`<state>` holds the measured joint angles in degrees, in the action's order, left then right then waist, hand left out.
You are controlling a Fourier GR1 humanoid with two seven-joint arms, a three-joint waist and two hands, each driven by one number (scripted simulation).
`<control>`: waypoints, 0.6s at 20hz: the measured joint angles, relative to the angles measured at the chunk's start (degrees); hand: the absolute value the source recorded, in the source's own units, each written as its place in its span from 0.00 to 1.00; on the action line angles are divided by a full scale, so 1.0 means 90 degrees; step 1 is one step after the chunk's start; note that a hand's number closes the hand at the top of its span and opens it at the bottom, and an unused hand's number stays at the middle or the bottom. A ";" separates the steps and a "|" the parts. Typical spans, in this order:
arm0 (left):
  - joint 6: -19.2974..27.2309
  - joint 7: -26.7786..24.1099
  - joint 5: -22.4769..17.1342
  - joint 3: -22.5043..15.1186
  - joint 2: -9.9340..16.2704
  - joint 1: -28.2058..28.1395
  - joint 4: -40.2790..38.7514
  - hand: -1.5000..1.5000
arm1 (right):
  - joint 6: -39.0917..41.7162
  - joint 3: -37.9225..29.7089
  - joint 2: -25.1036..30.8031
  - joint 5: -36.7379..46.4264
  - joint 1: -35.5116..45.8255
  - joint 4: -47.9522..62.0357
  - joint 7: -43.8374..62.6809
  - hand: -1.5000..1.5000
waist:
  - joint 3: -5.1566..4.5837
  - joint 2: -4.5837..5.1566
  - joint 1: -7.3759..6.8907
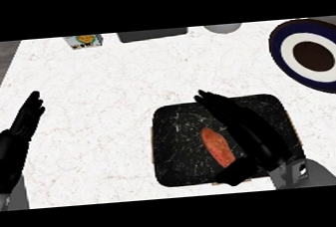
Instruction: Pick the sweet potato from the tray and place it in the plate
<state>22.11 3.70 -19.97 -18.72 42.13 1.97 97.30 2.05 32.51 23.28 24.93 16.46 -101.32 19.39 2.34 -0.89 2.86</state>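
You are reaching: your right hand (250,129), fingers straight and holding nothing, is hovering just beside the sweet potato (218,146) lying in the tray (176,135). Next, curl round it, then carry to the plate (314,56).

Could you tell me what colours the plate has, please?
The plate is dark navy with a white ring and dark brown centre, in the head view.

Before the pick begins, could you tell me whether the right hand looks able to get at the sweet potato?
Probably yes: the right hand hovers open beside the sweet potato on the tray, nothing between them.
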 measured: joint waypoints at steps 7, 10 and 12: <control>0.0086 0.0061 -0.0090 -0.0164 0.0001 0.0220 -0.0054 0.50 | 0.1428 -0.0070 0.0547 -0.0384 0.0350 -0.0454 0.1421 0.00 | -0.0008 0.0021 -0.0066; 0.0091 0.0008 -0.0116 -0.0252 -0.0030 0.0349 -0.0189 0.50 | 0.1816 -0.0128 0.0543 -0.0594 0.0478 -0.0510 0.1913 0.00 | 0.0006 0.0031 -0.0108; 0.0120 0.0015 -0.0115 -0.0328 -0.0051 0.0439 -0.0219 0.50 | 0.1991 -0.0169 0.0483 -0.0701 0.0585 -0.0508 0.2180 0.00 | 0.0014 0.0031 -0.0151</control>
<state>23.19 3.84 -21.00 -21.67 41.68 5.92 95.33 19.97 30.99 27.63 18.62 21.72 -105.89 39.01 2.47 -0.62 1.50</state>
